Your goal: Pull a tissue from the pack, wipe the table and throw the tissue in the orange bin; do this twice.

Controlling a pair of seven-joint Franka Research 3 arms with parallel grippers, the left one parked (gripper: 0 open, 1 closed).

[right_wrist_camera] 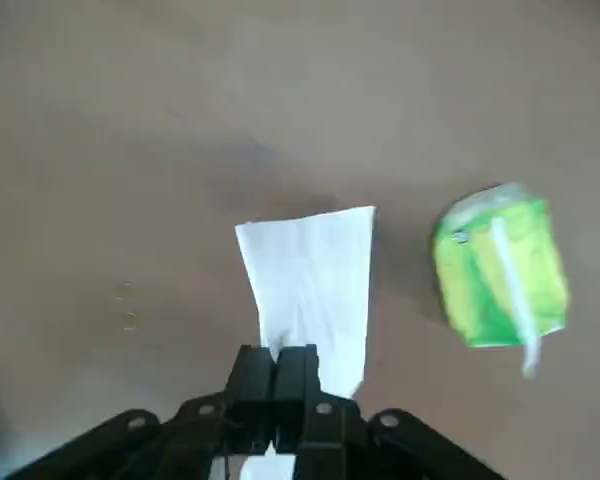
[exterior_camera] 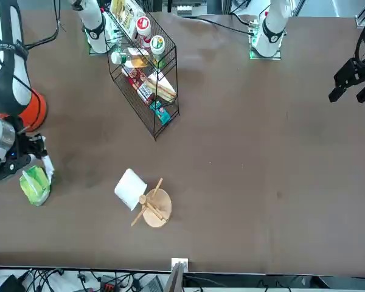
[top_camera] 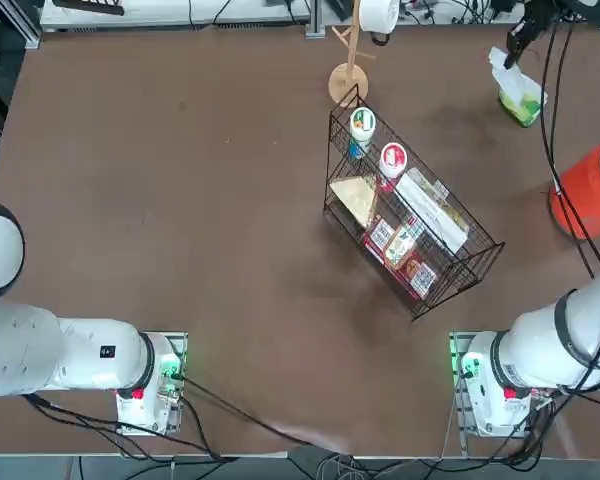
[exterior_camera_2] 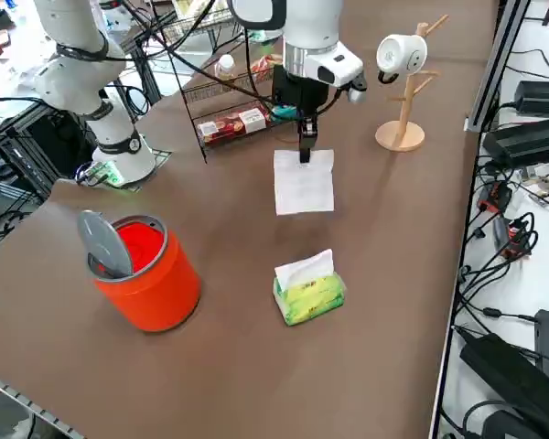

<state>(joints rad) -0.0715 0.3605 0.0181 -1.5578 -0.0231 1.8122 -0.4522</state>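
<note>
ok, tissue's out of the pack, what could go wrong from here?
1. The right gripper pinches only the tissue by its top edge; the hanging sheet might slip out or fold up once dragged on the table.
2. The pack lies just under it: a low sweep could shove it.
3. The orange bin has a grey lid part-covering its mouth; the drop may catch.

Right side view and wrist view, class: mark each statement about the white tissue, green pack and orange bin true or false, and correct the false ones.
1. The right gripper is shut on a white paper tissue hanging above the dark-brown table. True.
2. The soft bright-green plastic pack lies inside the round orange plastic bin. False: it sits on the table beside the bin.
3. Another tissue sticks up from the pack. True.
4. The held tissue is crumpled into a ball. False: it hangs flat.
</note>
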